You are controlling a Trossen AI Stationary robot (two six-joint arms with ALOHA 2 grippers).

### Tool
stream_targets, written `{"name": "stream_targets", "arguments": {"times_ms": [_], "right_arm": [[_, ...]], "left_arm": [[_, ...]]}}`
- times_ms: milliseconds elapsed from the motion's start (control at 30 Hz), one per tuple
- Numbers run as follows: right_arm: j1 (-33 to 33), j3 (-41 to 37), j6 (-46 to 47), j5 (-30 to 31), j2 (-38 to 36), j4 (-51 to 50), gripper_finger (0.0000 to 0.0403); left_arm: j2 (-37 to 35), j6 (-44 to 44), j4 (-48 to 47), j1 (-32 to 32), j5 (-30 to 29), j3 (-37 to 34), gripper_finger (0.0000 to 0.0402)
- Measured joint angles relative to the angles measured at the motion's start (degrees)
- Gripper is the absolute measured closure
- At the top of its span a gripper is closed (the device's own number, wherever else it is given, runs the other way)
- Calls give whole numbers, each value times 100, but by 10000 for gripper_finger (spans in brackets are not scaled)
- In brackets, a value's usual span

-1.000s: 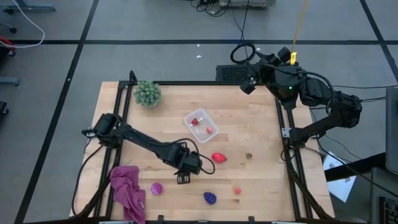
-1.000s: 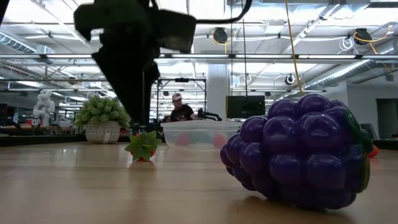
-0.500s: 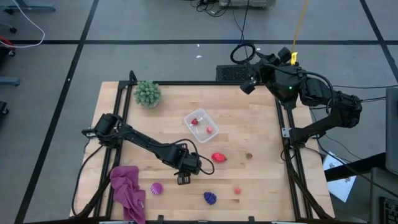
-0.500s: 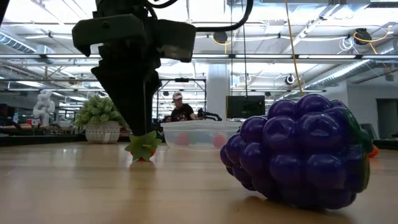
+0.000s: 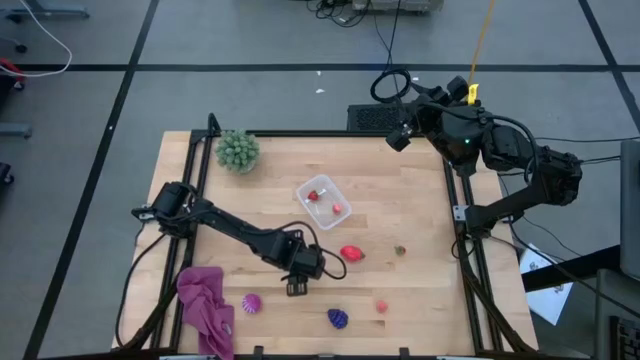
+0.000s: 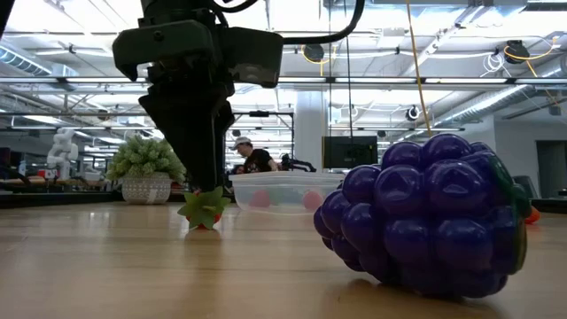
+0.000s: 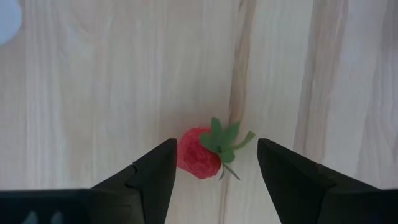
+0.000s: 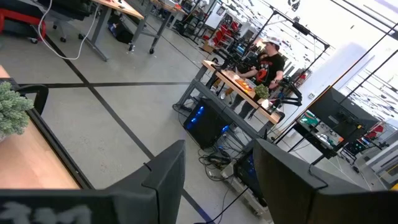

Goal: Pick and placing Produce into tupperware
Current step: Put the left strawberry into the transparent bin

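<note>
A red toy strawberry [image 7: 198,160] with green leaves lies on the wooden table, its leaves showing in the low view [image 6: 202,209]. My left gripper [image 7: 216,144] hangs open right above it, pointing down, one finger on each side of it [image 6: 205,188]; in the high view [image 5: 296,285] it hides the strawberry. The clear tupperware [image 5: 300,192] stands farther back with red pieces inside. More produce lies loose: a red piece [image 5: 351,253], a brownish one [image 5: 400,250], a pink one [image 5: 381,306], purple grapes [image 5: 338,318] and a magenta piece [image 5: 251,302]. My right gripper [image 5: 398,137] waits open past the far right corner [image 8: 219,146].
A spiky green plant [image 5: 237,150] stands at the far left corner and a magenta cloth [image 5: 205,305] lies at the near left. A black frame rims the table [image 5: 452,215]. Bare wood shows on the right half. A person [image 6: 254,158] stands in the room beyond.
My left gripper has come down a little over the strawberry and shifted slightly toward the table's right. The strawberry and the other pieces have stayed where they were.
</note>
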Motion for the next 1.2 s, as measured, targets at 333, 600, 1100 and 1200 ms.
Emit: {"name": "stream_targets", "arguments": {"times_ms": [333,600,1100,1200], "right_arm": [[-1,0,0,2,0,-2,222],[0,0,0,1,0,-2,222],[-2,0,0,2,0,0,222],[0,0,0,2,0,0,222]], "left_arm": [[-8,125,57,18,114,-68,172],[-9,76,282,31,197,-430,172],[-9,224,447,44,201,-478,172],[-9,227,444,44,199,-476,172]]}}
